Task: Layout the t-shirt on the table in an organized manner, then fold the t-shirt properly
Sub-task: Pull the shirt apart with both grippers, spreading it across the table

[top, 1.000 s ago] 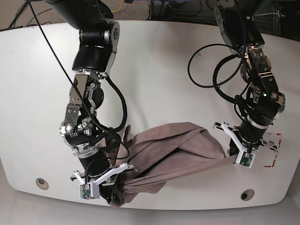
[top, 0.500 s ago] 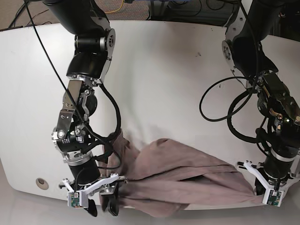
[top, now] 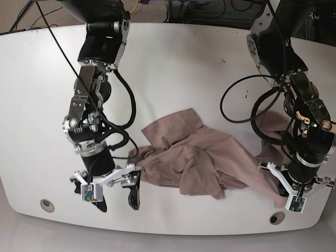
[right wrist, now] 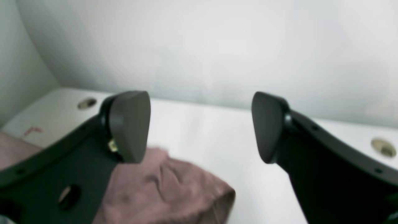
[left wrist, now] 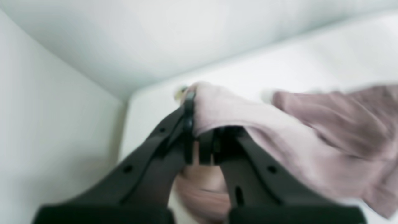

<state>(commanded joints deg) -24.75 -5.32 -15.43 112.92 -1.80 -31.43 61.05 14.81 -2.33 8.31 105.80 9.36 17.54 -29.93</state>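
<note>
On the near half of the table the t-shirt lies in a crumpled heap between the two arms. It is not flat at all. Folds lie on top of folds, and one end runs out to the side where the left gripper is. I cannot tell which part is a sleeve or the neck.

The left gripper is pinched tight on a bit of the cloth, and the shirt hangs over its tip and trails away. This view is blurry. The right gripper holds nothing. Its two black fingers stand wide apart, with bare table between them and a lump of the shirt just below.

The shirt looks soft, thin and light. It will bend and droop wherever it is lifted, and it will slide easily on the shiny top. One pinch will only drag it into a rope shape. I think the best places to grab are two edges far apart, like the shoulders or the bottom hem, so a pull spreads it flat
</note>
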